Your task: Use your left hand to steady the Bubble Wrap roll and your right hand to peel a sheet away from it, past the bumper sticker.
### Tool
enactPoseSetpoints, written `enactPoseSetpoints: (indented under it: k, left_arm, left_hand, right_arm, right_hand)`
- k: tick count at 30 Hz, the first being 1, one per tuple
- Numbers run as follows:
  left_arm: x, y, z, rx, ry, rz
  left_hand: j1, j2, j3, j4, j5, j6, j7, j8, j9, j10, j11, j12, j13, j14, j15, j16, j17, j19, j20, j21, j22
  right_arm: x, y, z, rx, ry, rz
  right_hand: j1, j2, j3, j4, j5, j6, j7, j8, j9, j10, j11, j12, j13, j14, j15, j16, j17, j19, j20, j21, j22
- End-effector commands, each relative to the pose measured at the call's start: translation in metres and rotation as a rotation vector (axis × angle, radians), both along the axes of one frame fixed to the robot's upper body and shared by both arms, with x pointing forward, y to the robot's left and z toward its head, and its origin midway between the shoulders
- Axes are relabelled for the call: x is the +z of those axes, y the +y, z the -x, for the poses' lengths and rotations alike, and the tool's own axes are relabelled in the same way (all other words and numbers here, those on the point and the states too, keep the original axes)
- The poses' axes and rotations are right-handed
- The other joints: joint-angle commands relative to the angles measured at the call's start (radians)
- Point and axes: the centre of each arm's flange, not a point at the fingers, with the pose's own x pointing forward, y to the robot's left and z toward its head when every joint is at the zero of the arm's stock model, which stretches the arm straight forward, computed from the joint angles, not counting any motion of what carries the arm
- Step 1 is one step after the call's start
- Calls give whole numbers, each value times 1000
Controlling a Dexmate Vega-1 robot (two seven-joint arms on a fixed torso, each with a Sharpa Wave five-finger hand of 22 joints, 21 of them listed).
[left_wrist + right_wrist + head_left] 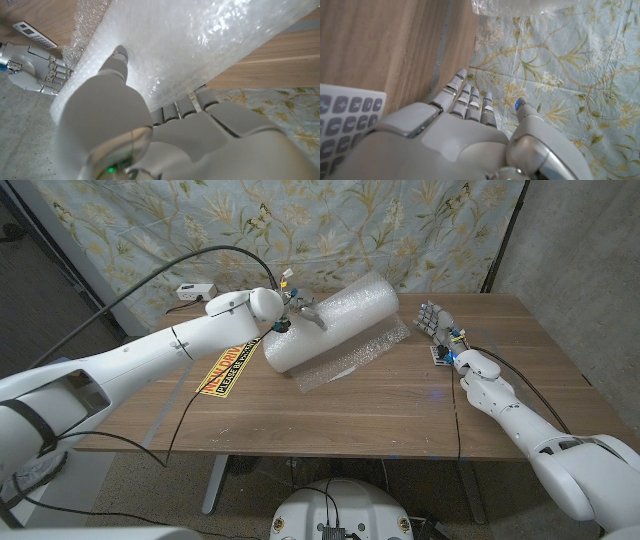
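The Bubble Wrap roll lies slantwise on the table, a loose sheet spread out from under it toward the front. My left hand rests on top of the roll near its left end; in the left wrist view its fingers press into the roll. The yellow and red bumper sticker lies flat just left of the roll, partly under my left arm. My right hand stands open to the right of the roll, a short gap from it, holding nothing. My right hand also appears in the left wrist view.
A small grey remote-like keypad lies on the table by my right wrist. A white power strip sits at the table's back left edge. A floral cloth hangs behind the table. Bare wood runs along the front.
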Motion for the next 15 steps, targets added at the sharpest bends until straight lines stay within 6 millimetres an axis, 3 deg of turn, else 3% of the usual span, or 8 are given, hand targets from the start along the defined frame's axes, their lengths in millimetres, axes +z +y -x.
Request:
enactPoseSetpoints:
  k: [1,15]
  left_arm:
    - [8,-3,1,-18,-34,56]
    - [9,0,3,-66,-46,208]
  left_hand:
    - [-7,8,11,13,8,3,7,-3,1,4,4,-4,4,3,4,-3,3,-5,7,7,3]
    - [-9,10,16,12,11,11,13,-5,2,11,5,-5,10,9,4,-6,3,-6,8,13,3]
  right_arm:
    - [0,-6,4,-3,1,7]
    - [1,-11,14,-9,10,40]
  right_hand:
    - [7,9,6,-3,1,-4,5,6,5,-5,4,5,5,-3,7,4,5,3,6,6,2]
    - [8,9,6,-3,1,-5,4,6,5,-6,3,5,5,-3,9,4,5,1,8,5,2]
